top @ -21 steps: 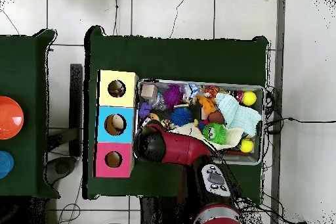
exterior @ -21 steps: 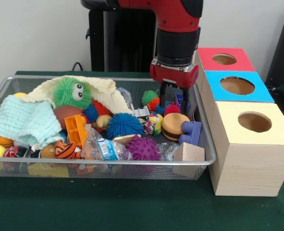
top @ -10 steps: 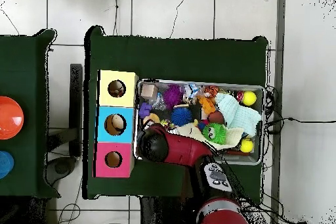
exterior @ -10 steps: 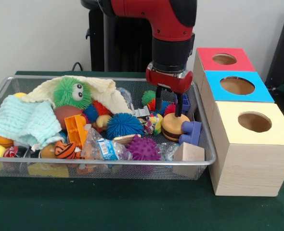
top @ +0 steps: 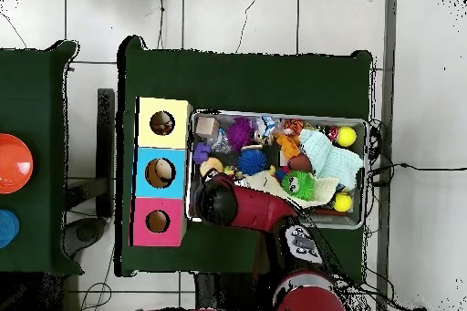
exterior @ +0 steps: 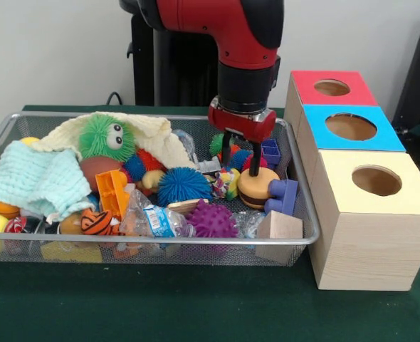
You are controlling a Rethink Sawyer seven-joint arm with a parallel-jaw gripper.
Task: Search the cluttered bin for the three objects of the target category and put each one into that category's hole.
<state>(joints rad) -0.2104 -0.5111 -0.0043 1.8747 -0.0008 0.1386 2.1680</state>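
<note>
The pincer (exterior: 240, 152) hangs over the bin's (exterior: 153, 244) end nearest the three boxes, its two fingers spread and pointing straight down with nothing between them. The nearest likely target is among the spiky balls behind the toy burger (exterior: 258, 187), which lies flat among the clutter, directly beneath and slightly toward the boxes from the pincer; one finger (exterior: 255, 160) stands just above its bun. The balls are round, so no long axis governs the grip; the move seems to call for a small shift away from the boxes, then a straight descent. A purple block (exterior: 284, 195) touches the burger on the box side. The yellow-topped box (exterior: 378, 214), blue-topped box (exterior: 349, 128) and red-topped box (exterior: 331, 87) stand along that end of the table.
</note>
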